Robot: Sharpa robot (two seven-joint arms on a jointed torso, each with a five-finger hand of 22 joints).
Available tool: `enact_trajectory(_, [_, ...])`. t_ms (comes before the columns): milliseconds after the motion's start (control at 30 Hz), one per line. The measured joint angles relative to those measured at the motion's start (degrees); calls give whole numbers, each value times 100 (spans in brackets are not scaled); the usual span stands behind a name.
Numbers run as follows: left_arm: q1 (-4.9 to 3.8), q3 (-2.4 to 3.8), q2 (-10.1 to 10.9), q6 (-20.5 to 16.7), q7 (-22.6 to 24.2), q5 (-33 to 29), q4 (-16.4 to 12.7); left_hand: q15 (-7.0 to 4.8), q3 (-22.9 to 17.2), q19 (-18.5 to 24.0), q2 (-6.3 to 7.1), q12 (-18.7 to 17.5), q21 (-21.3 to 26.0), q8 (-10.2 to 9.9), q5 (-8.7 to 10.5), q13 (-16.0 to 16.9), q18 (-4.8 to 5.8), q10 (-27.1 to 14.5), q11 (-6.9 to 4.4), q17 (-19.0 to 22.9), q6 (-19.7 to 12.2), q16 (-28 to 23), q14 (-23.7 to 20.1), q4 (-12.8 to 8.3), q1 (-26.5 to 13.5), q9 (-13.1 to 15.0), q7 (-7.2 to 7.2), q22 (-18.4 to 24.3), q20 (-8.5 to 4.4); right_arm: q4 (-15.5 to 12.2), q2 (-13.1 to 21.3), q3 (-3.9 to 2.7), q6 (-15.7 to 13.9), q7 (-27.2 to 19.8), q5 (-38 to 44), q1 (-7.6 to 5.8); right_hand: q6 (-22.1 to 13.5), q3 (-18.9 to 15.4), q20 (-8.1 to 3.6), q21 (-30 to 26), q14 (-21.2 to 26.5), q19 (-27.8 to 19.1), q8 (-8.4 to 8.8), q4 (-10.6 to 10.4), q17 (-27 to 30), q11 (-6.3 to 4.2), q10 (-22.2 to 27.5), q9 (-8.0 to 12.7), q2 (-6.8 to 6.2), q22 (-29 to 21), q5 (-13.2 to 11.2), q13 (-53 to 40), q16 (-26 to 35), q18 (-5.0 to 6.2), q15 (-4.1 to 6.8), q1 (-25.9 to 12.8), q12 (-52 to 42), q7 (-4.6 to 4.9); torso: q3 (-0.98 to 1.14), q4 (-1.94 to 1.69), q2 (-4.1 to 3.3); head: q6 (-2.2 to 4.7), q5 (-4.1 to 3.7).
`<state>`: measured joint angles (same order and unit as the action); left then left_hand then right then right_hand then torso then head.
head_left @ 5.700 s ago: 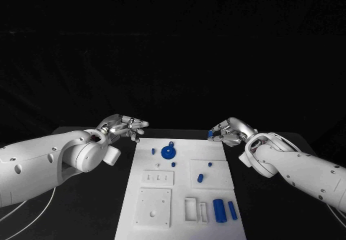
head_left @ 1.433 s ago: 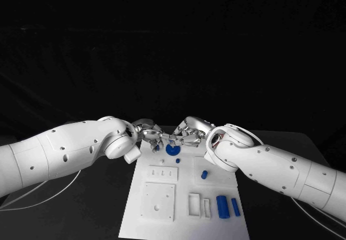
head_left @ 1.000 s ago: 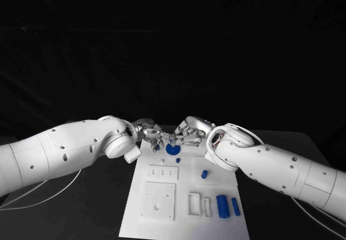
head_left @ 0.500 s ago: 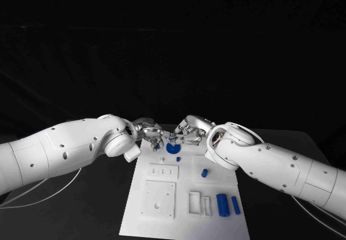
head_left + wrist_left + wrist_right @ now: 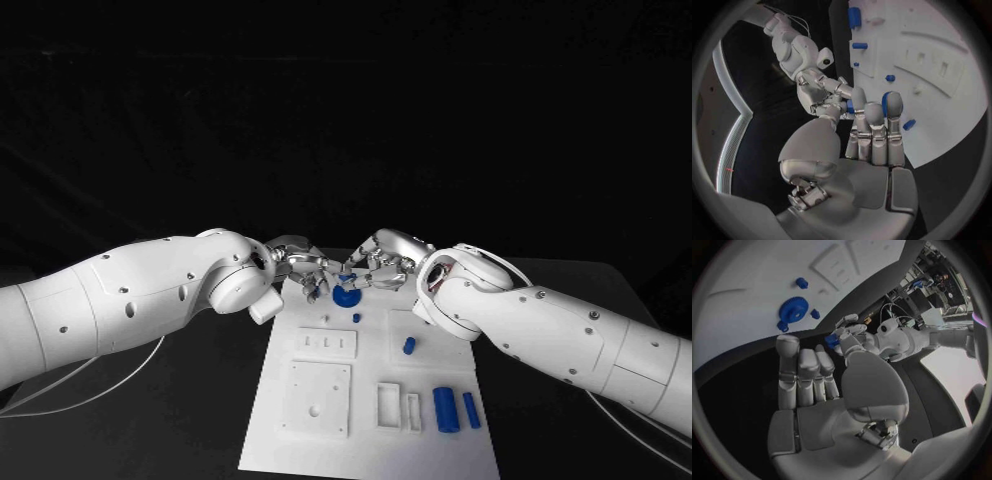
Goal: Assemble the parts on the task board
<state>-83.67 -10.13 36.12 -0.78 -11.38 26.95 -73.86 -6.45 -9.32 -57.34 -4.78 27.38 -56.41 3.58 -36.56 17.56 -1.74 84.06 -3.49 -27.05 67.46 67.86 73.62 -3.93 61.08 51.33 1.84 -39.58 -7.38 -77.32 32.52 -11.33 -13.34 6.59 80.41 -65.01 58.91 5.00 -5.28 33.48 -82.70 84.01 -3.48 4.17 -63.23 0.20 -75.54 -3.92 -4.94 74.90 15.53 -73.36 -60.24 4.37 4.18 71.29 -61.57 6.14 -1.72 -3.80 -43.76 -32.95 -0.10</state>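
Over the far end of the white task board [image 5: 317, 440] my left hand [image 5: 296, 265] and right hand [image 5: 384, 264] meet fingertip to fingertip. A small blue part [image 5: 342, 280] sits between them, just above the blue gear [image 5: 346, 297]. In the left wrist view the small blue part [image 5: 850, 106] lies between my left thumb and fingers, with the right hand [image 5: 824, 92] reaching onto it. In the right wrist view the small blue part [image 5: 832, 341] lies at my right thumb tip, and the left hand [image 5: 849, 327] touches it from the other side.
On the board lie a small blue peg [image 5: 356, 318], a short blue piece [image 5: 408, 346] and two blue cylinders [image 5: 444, 408] by a white slotted block [image 5: 387, 404]. Two raised white plates [image 5: 326, 343] occupy its left half. Black table surrounds the board.
Since 5.7 s ago both hands have come in from the board's two sides and met over its far end. Over the last second they stay joined at the small part, barely shifting.
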Motion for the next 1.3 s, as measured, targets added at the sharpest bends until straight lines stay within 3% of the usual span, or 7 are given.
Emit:
enact_trajectory(67, [0, 0, 8, -10, 3, -3, -6, 0, 16, 0, 12, -19, 0, -9, 0, -6, 0, -7, -8, -12, 9, 0, 0, -16, -2, 2, 9, -6, 0, -1, 34, 0, -35, -11, -7, 0, -62, -82, 8, -50, 2, -7, 0, -41, 10, 20, 20, 5, -2, 0, 0, 36, 0, 7, -2, 37, 0, 43, -1, -1, 0, 3, -1])
enact_trajectory(200, [0, -1, 26, -33, 7, 2, -24, -21, 2, 0, 70, -57, 0, -9, -1, -19, 0, -20, -21, -32, 9, 0, 21, -46, 57, -2, 9, -20, 0, -20, 120, 0, -108, -40, -30, 2, -113, -191, 28, -180, 30, 13, 0, -87, 47, 20, 81, 7, -20, 0, 26, 93, 61, 92, -31, 81, 43, 33, -1, -1, 1, 5, 3])
enact_trajectory(433, [0, -9, 103, -97, 32, 124, -119, -32, -4, -21, 106, -66, 0, -10, -1, -19, 0, -20, -21, -53, 10, 0, 33, -51, 99, -64, 9, -25, -21, -133, 437, 0, -208, -131, -158, 28, -169, -422, 28, -312, 42, 13, 0, -122, 86, 40, 102, 7, -31, 0, 184, 175, 93, 97, -42, 128, 43, 49, -1, -1, 3, 3, 11])
enact_trajectory(633, [0, -26, 281, -313, 73, 424, -327, -51, -4, -142, 174, -66, 76, -20, 1, -29, -1, -1, -41, -58, 30, -3, 112, -52, 181, -120, 30, -27, -53, -286, 872, -12, -219, -271, -358, 78, -169, -390, 28, -376, 50, 13, 0, 207, 122, 41, 143, 7, 63, 0, 565, 226, 128, 97, -50, 299, 70, 48, -2, 0, 8, -9, 29])
enact_trajectory(800, [0, -44, 476, -627, 104, 748, -567, -79, -29, -291, 222, -66, 322, -7, -23, -45, 0, -1, -41, -105, 53, -59, 165, -27, 231, -202, 52, -113, -79, -299, 1096, -68, -241, -370, -500, 93, -169, -219, 28, -376, 50, 13, 0, 378, 129, 21, 163, 7, 90, 0, 644, 252, 128, 97, -50, 268, 70, 48, 9, 8, 15, -23, 57])
enact_trajectory(1100, [10, -239, 815, -1283, 118, 1384, -1192, -92, -84, -446, 317, 39, 657, -8, -33, -78, -1, 8, -54, -203, 62, -89, 237, 28, 327, -291, 61, -587, -91, -13, 1187, -238, -385, -517, -742, 95, -150, -189, 28, -400, 50, 13, 0, 408, 136, 21, 162, 6, 110, 0, 722, 269, 128, 94, -50, 190, 92, 29, 33, 4, 35, -93, 92])
enact_trajectory(1300, [98, -283, 948, -1679, 106, 1702, -1484, -92, -108, -533, 353, 133, 806, -8, -32, -73, 0, 18, -64, -262, 89, -89, 296, 51, 364, -376, 87, -839, -102, 95, 1159, -279, -474, -575, -834, 95, -134, -148, 28, -400, 50, 13, 0, 444, 136, 21, 162, 6, 65, 0, 763, 278, 128, 94, -50, 146, 92, 44, 55, -1, 48, -148, 104])
